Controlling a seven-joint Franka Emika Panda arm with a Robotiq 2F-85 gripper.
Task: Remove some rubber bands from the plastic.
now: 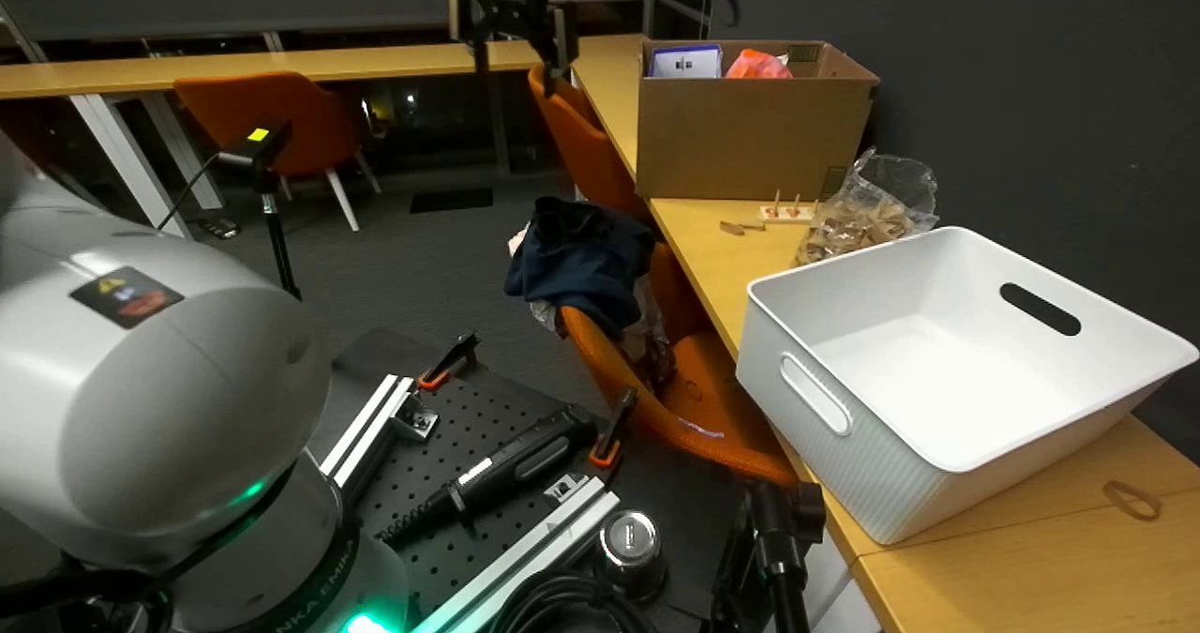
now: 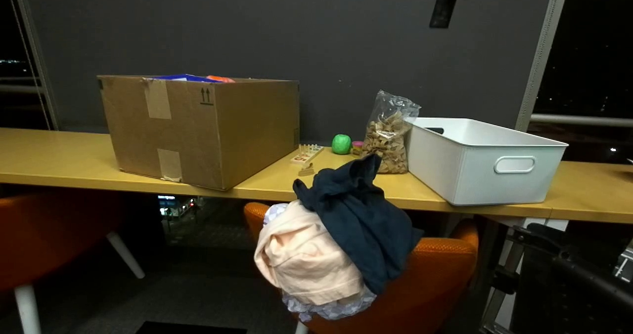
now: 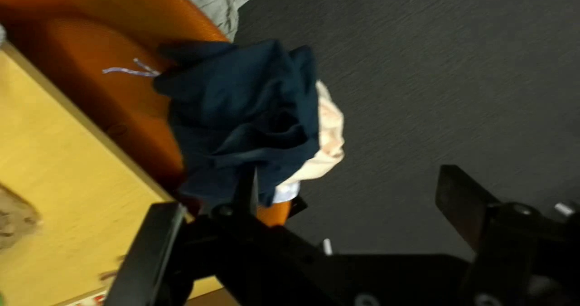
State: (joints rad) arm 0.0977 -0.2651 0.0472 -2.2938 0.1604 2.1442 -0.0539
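Rubber bands (image 2: 385,148), tan and densely bunched, occupy the lower part of a clear plastic bag (image 2: 394,105), whose crinkled upper part rises loosely above them. The bag stands on the yellow worktop (image 1: 698,239), just beside the white tub (image 1: 834,464); the two overlap in both exterior views, and from here I cannot tell whether they touch. More bands lie outside the bag: a small loose group (image 1: 741,227) near the pegged board (image 1: 786,214), and a single loop (image 1: 1118,499) with the tub between it and the bag. The claw (image 1: 516,42) hangs high at the upper edge of both exterior views, well apart from the bag, its fingers spread wide; in the wrist view, somewhat blurred, the gap between them shows dark floor (image 3: 408,93) and part of a navy cloth (image 3: 240,102). That cloth lies heaped with a peach cloth (image 2: 306,260) over an orange chair (image 2: 440,274) beside the worktop's edge. A cardboard box (image 1: 750,141) stands past the pegged board, a blue-edged item (image 1: 686,63) and an orange item (image 1: 757,64) showing at its rim. In an exterior view, a green ball-shaped object (image 2: 341,144) and a small pink-topped object (image 2: 357,147) sit between pegged board and bag.
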